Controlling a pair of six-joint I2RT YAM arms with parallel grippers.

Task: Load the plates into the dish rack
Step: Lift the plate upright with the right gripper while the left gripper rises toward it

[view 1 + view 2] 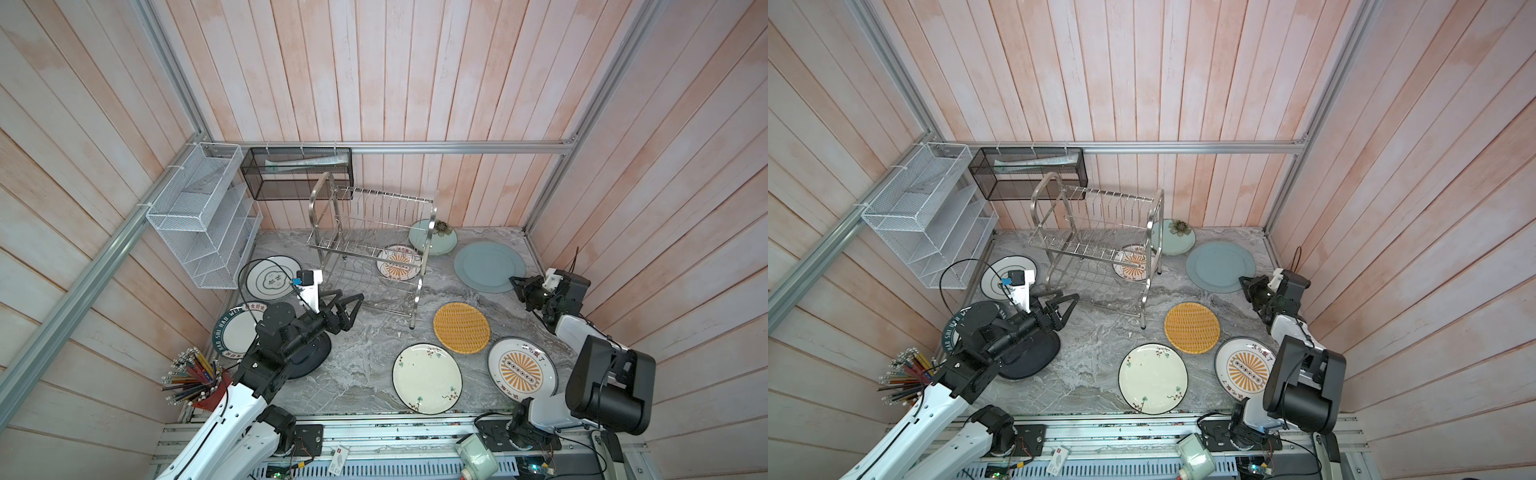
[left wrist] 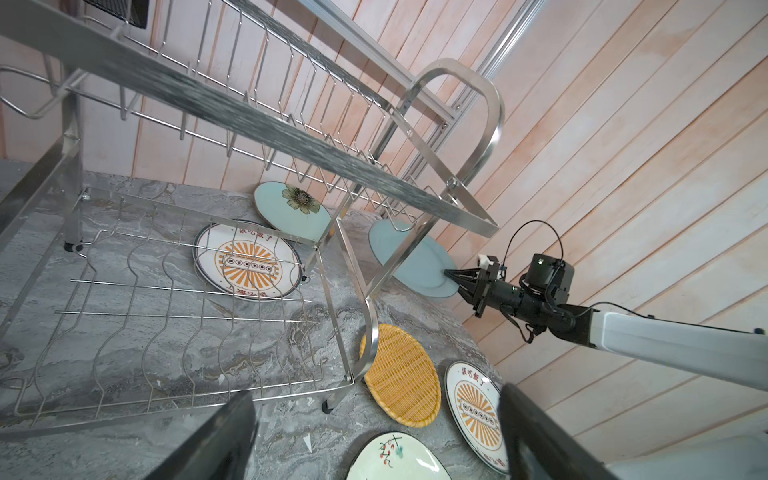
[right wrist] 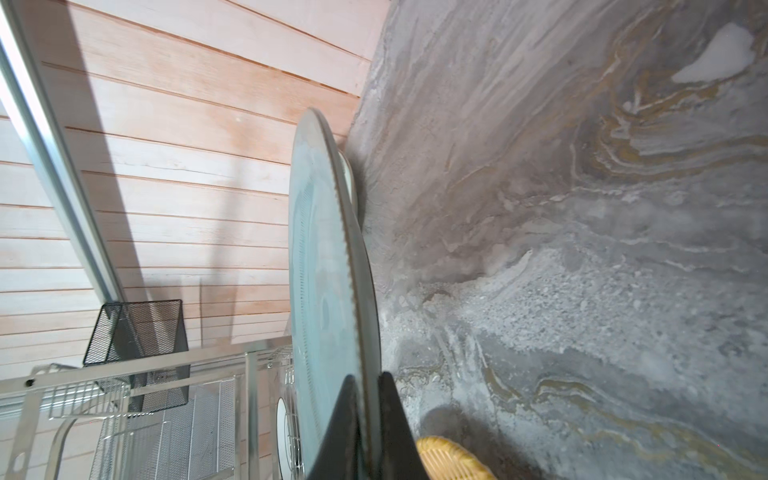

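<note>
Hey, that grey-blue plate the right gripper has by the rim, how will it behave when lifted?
Probably stiff: the grey-blue plate looks like hard glazed ware, so no flexing. The right gripper pinches only its thin rim, so the plate may pivot or droop. Its smooth finish looks slippery, and it would likely chip if dropped.

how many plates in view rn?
9. Left: green-ringed plate, lettered plate, black plate. Under the dish rack: sunburst plate; by its back-right corner, pale green flower plate. Right: grey-blue plate, yellow woven plate, cream floral plate, second sunburst plate. More may be hidden.
</note>
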